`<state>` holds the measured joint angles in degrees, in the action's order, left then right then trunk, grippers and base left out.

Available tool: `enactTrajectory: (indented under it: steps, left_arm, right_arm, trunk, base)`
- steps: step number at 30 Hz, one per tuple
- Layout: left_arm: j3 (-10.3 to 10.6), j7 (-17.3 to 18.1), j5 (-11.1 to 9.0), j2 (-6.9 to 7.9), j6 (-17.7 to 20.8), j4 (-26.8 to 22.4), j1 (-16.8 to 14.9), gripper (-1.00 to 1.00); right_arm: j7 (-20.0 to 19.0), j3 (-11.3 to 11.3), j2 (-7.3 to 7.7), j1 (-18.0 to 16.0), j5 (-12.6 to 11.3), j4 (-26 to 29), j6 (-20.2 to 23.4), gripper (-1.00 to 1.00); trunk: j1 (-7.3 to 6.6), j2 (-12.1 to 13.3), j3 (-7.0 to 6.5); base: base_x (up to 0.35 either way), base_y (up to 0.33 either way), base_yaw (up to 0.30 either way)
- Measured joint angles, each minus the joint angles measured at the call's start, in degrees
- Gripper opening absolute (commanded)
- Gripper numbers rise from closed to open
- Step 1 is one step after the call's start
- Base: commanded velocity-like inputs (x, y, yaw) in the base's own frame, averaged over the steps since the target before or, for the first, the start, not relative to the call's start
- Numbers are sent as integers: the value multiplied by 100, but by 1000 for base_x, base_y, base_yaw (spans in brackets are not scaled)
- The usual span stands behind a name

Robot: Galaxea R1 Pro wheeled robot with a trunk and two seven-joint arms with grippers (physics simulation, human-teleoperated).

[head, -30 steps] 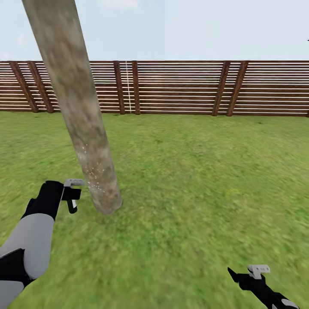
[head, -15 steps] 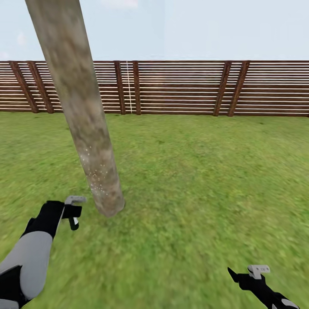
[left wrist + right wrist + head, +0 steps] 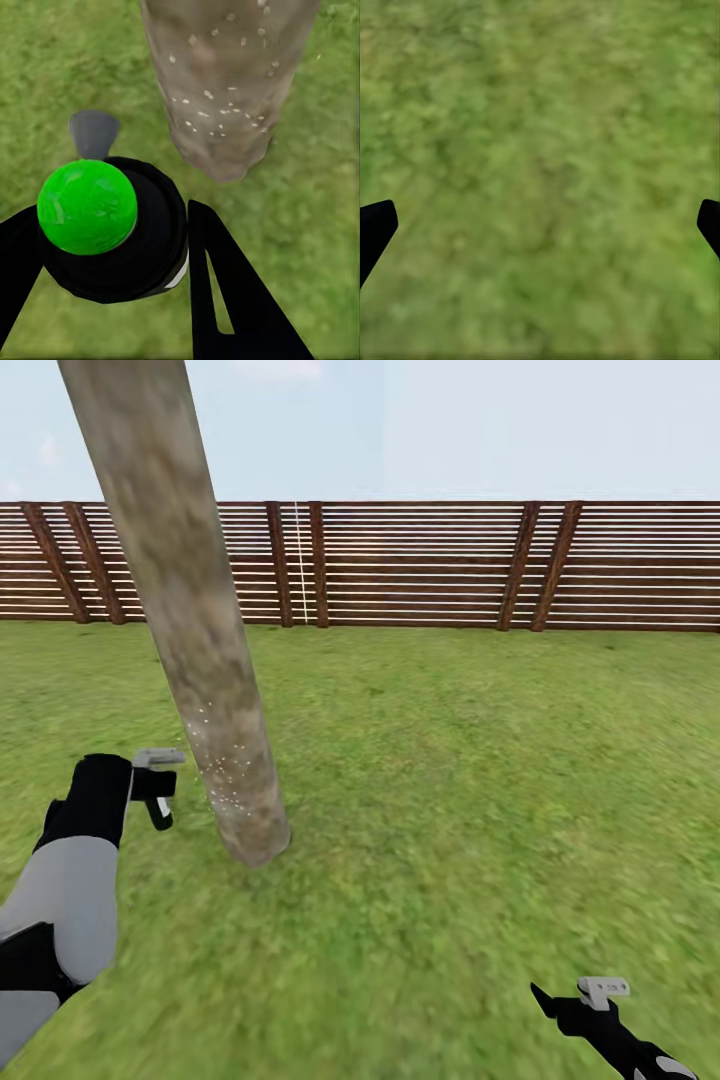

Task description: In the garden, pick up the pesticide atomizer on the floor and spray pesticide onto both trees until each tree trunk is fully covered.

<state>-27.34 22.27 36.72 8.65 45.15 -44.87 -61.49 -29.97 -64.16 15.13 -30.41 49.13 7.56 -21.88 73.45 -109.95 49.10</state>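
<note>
- My left jaws (image 3: 112, 247) are clamped round the atomizer (image 3: 112, 232), black fingers (image 3: 225, 285) on either side of its dark body; its top renders bright green in the left wrist view, with a grey nozzle tab beyond it pointing toward the trunk (image 3: 225, 75).
- In the head view those left jaws (image 3: 155, 800) sit at the lower left of the frame, with the trunk (image 3: 200, 660) just beside them toward the centre. Nozzle and bark are apart, with nothing between them.
- The trunk's long axis leans from its base at lower centre-left up to the upper left corner. White specks dot only its lower stretch, level with the nozzle; I judge the bark above is not yet covered, so the next move should carry the spray up along that lean.
- The left arm is much the nearer to the trunk.
- My right jaws (image 3: 590, 1005) hang at the lower right of the head view, well apart from the trunk. The right wrist view shows their tips spread wide over grass (image 3: 540, 180), holding nothing.
- Beyond is open lawn, then the fence (image 3: 420, 565) across the middle of the frame, with sky above.
</note>
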Motion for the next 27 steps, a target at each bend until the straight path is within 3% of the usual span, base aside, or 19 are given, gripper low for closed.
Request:
enactTrajectory:
  steps: [4, 5, 6, 9, 10, 12, 16, 17, 18, 19, 23, 25, 27]
  left_arm:
    - [-20, -23, -36, -18, -289, 308, 472, -100]
    - [-71, -48, -26, 1, -794, 774, 611, -100]
    - [-95, -83, -21, 16, -885, 1279, 662, -100]
    - [-101, -342, -5, 79, -863, 1068, 606, -100]
    - [-98, -390, -5, 121, -832, 1038, 574, -100]
    - [-81, -432, 3, 197, -377, 826, 297, -100]
    - [-15, -430, 11, 213, 413, 476, -439, -100]
    - [48, -411, -13, 207, 514, 463, -490, -100]
    - [456, -373, -52, 186, 534, 467, -463, -100]
    - [577, -364, -29, 178, 528, 479, -443, -100]
    - [665, -329, -105, 152, 280, 549, 214, -100]
    - [666, -326, -242, 117, -41, 552, 593, -100]
    - [646, -391, -513, 109, -433, 535, 920, -100]
  right_arm:
    - [0, 0, 0, 0, 3, 0, 0, 100]
    - [0, 0, -1, 0, 7, 0, 0, 100]
    - [0, 0, -1, 0, 9, 0, 0, 100]
    - [0, 0, 3, 0, 4, 0, 0, 100]
    - [0, 0, 3, 0, 3, 0, 0, 100]
    - [0, 0, 1, 0, 1, 0, 0, 100]
    - [0, 0, 0, 0, 0, 0, 0, 100]
    - [0, 0, 2, 0, 0, 0, 0, 100]
    - [0, 0, 0, 0, 0, 0, 0, 100]
    - [0, 0, 3, 0, 0, 0, 0, 100]
    - [0, 0, 6, 0, 0, 0, 0, 100]
    - [0, 0, 2, 0, 4, 0, 0, 100]
    - [0, 0, 1, 0, 6, 0, 0, 100]
  trunk:
    - [0, 0, 1]
    - [-1, -1, 0]
    - [1, 1, 1]
    - [0, 0, 0]
    - [0, 0, 0]
    - [-1, 0, -1]
    - [-1, 0, -2]
    - [0, 0, 0]
    - [0, 0, 0]
    - [0, 0, 0]
    - [0, 0, 1]
    - [0, 0, 1]
    - [0, 0, 0]
  base:
    - [0, 0, 0]
    - [0, 0, 0]
    - [0, 0, 0]
    - [0, 0, 0]
    - [0, 0, 0]
    - [0, 0, 0]
    - [0, 0, 0]
    - [0, 0, 0]
    - [0, 0, 0]
    - [0, 0, 0]
    - [0, 0, 0]
    - [0, 0, 0]
    - [0, 0, 0]
